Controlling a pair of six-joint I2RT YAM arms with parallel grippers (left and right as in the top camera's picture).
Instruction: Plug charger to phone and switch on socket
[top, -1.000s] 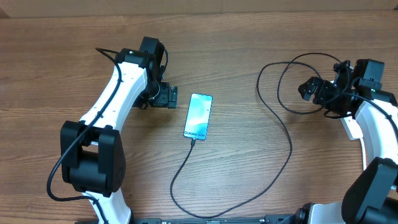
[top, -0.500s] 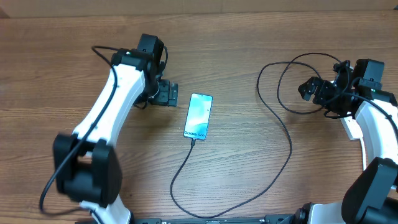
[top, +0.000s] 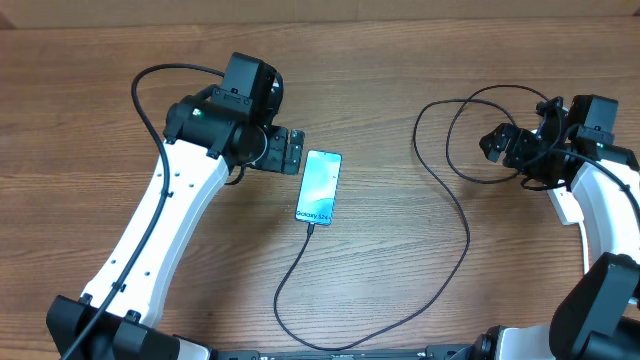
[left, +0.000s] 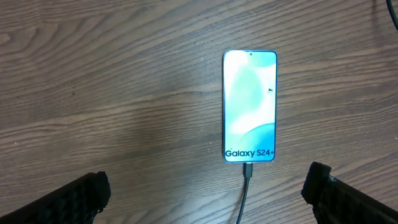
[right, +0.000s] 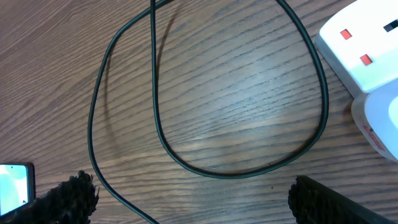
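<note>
The phone (top: 319, 187) lies flat on the wooden table (top: 380, 60), screen up and lit light blue. The charger (top: 468, 236) meets the phone's lower edge with its connector tip. From there the cable sweeps toward the table's near edge, then runs up to loose loops by the right arm. The left gripper (top: 291, 152) hangs just beside the phone's top left corner, jaws spread wide and holding nothing. The right gripper (top: 500, 145) hangs over the loops, likewise spread and empty. In its wrist view the socket (right: 357, 53), with red pin holes, sits at the right edge, beside a loop of cable.
</note>
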